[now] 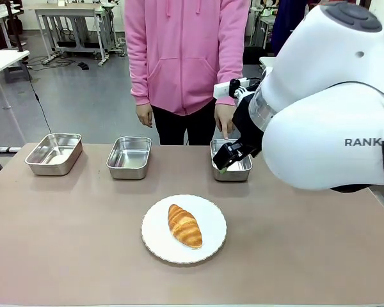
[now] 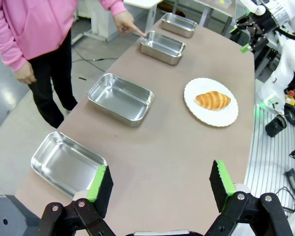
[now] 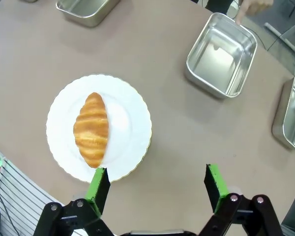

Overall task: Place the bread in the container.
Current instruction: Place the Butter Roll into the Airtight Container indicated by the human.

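- The bread [image 3: 91, 129] lies flat on a white plate [image 3: 132, 147], just ahead of the right pincer [image 3: 157, 182] and toward its left-hand finger in that wrist's view; the near tip sits just beyond that finger's green pad
- Its long axis runs along the line of the right pincer's fingers, one tapered end toward the pincer and the other away (from the front camera this reads as a slant, far end toward the robot's left, near end toward its right)
- The right pincer is spread wide, with only table between its pads, raised clear of the bread
- The plate rests on the brown table [image 1: 307, 256]
- The container [image 3: 221, 61] stands farther ahead of the right pincer, beyond its right-hand finger, well apart from the plate; it is bare inside, and a person's hand [image 3: 250, 6] has a fingertip at its far rim
- A second pan [image 3: 292, 118] lies out past the right-hand finger, and a third pan [image 3: 86, 10] far ahead on the left-hand side
- The left pincer [image 2: 160, 179] is also spread wide; the bread lies well ahead of it, toward its right-hand finger, with the long axis crosswise to the fingers, and a fourth pan [image 2: 66, 164] sits just beside its left-hand finger
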